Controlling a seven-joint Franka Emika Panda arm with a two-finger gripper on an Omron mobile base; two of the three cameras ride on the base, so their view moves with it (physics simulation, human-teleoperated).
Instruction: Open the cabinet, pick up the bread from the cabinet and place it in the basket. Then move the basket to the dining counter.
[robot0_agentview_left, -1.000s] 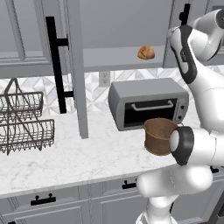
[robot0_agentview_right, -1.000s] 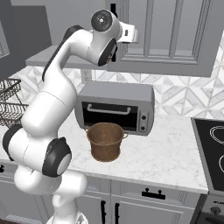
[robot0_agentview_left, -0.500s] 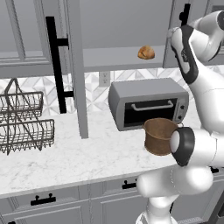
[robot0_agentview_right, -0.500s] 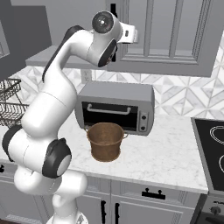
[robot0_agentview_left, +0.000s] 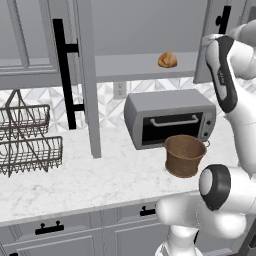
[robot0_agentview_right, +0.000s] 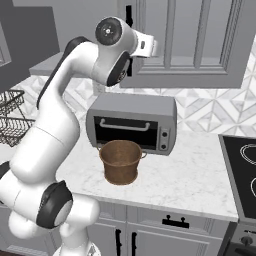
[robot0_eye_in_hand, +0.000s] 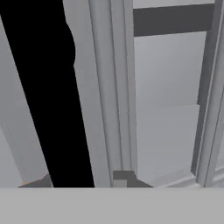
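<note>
Set against the pictures from a second ago, the arm has moved back and the right door has begun to swing open: in the left base view the upper arm stands a touch further over toward the right-hand cabinet door, while the bread, the basket and the open left door sit exactly where they were.

The cabinet (robot0_agentview_left: 145, 67) has its left door swung out edge-on toward the camera, its long black bar handle (robot0_agentview_left: 65, 75) running straight up and down. The right door is slightly open, and its own black handle (robot0_agentview_left: 224, 19) shows just above the arm's upper link. In the hand view that handle (robot0_eye_in_hand: 46, 96) is a broad black bar running from top to bottom of the picture, hard up against the camera and beside the grey door frame. The gripper's tips are hidden, so whether they are closed on the bar cannot be told.

The bread (robot0_agentview_left: 167, 60) lies on the plain grey shelf, toward its right end — a rounded bun with no clear long axis, dome upward, well apart from the arm.

The basket (robot0_agentview_left: 185, 155) stands upright on the white marble worktop (robot0_agentview_left: 75, 182), mouth up, just in front of the grey toaster oven (robot0_agentview_left: 170, 117). From the right base view the basket (robot0_agentview_right: 120, 161) is likewise in front of the oven door. A dark wire two-tier rack (robot0_agentview_left: 27, 140) stands at the far left of the worktop.
</note>
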